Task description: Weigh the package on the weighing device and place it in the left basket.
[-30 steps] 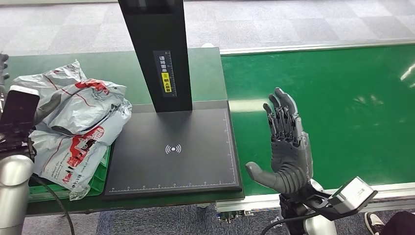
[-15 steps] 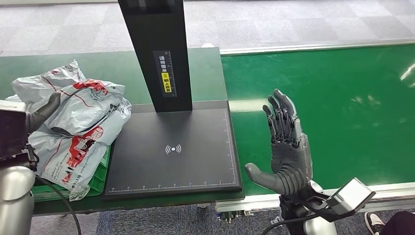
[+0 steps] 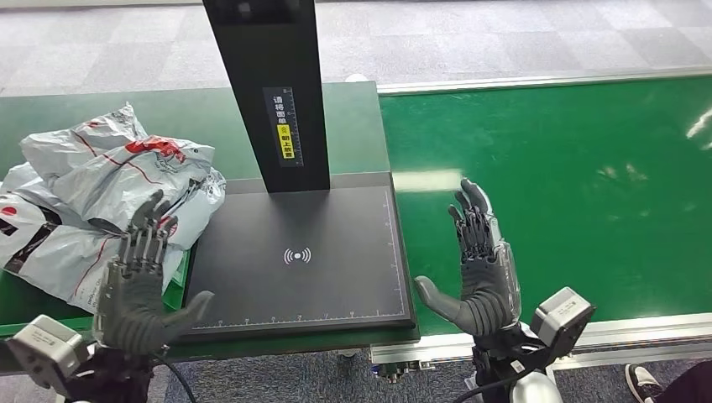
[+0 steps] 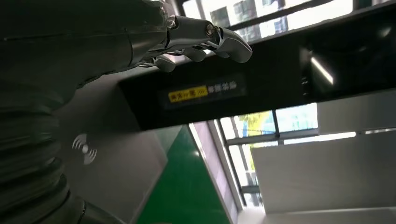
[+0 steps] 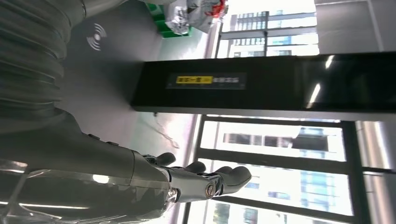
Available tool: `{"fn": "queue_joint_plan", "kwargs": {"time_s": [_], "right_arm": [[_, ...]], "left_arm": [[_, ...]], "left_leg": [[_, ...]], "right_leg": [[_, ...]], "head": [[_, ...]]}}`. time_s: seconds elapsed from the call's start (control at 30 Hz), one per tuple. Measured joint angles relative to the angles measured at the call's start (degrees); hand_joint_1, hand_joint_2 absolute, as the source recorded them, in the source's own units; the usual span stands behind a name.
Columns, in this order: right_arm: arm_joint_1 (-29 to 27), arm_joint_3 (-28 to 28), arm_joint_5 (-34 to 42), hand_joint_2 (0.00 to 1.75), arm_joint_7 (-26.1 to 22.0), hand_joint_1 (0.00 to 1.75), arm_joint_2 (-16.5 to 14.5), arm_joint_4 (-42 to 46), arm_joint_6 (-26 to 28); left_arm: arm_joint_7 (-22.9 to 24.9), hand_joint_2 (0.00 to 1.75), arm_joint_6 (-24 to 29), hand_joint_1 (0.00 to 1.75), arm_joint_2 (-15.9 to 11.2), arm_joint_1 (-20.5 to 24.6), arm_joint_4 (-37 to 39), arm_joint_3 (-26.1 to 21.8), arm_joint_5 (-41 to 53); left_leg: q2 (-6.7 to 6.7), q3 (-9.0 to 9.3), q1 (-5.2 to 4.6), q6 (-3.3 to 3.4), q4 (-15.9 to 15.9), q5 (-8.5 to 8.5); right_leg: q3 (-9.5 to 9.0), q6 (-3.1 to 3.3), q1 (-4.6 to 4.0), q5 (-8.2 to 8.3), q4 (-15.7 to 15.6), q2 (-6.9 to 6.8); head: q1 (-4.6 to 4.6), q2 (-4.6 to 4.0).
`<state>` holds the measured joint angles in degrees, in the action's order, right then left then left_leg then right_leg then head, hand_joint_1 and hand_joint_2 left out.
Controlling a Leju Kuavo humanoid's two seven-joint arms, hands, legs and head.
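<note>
Both robot hands, left (image 3: pixel 138 290) and right (image 3: pixel 481 273), hang released, flanking the scale (image 3: pixel 294 260).

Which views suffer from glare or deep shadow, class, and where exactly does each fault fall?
Head view: evenly lit, with a pale glare strip on the green conveyor belt beside the scale platform. Left wrist view: the left hand is dark and the windows are glaringly bright. Right wrist view: window light washes out the background behind the scale's column, while the right hand sits in shade.
</note>
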<state>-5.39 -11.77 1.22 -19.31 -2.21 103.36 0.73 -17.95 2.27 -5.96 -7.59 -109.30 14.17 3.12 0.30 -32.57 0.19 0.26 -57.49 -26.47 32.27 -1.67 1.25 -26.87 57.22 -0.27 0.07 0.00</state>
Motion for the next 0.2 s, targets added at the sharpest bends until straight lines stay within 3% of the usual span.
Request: {"fn": "queue_joint_plan", "kwargs": {"time_s": [0.03, 0.1, 0.17, 0.2], "right_arm": [[-0.48, 0.04, 0.29, 1.75, 0.93, 0.0, -0.07, -0.56, 0.19], [-1.51, 0.08, 0.67, 0.87, 2.5, 0.0, -0.09, -1.64, 0.44], [-2.39, 0.02, 0.87, 0.87, 3.36, 0.0, -0.17, -2.58, 0.38], [-2.59, 0.0, 0.92, 1.16, 3.5, 0.0, -0.2, -2.79, 0.32]], "left_arm": [[0.64, 1.75, -0.69, 0.0, 0.67, -0.97, 0.3, 0.74, -1.53], [1.85, 1.75, -1.37, 0.0, 1.86, -2.58, 1.33, 1.97, -3.36], [2.72, 1.75, -1.46, 0.0, 2.87, -3.83, 2.28, 3.06, -3.48], [2.93, 1.75, -1.44, 0.0, 3.11, -4.09, 2.47, 3.32, -3.36]], "left_leg": [[0.0, 0.0, 0.0, 0.0, 0.0, 0.0], [-0.01, 0.0, 0.0, 0.0, 0.0, 0.0], [-0.01, -0.01, 0.01, -0.01, 0.01, 0.0], [-0.01, -0.01, 0.01, -0.01, 0.01, 0.0]], "right_leg": [[0.0, 0.0, 0.0, 0.0, 0.0, 0.0], [0.0, 0.0, -0.01, 0.0, 0.0, 0.0], [0.0, 0.0, -0.02, 0.0, 0.0, 0.0], [0.0, 0.0, -0.02, 0.0, 0.0, -0.01]], "head": [[0.0, 0.0], [-0.01, 0.0], [-0.01, 0.0], [0.0, 0.0]]}}
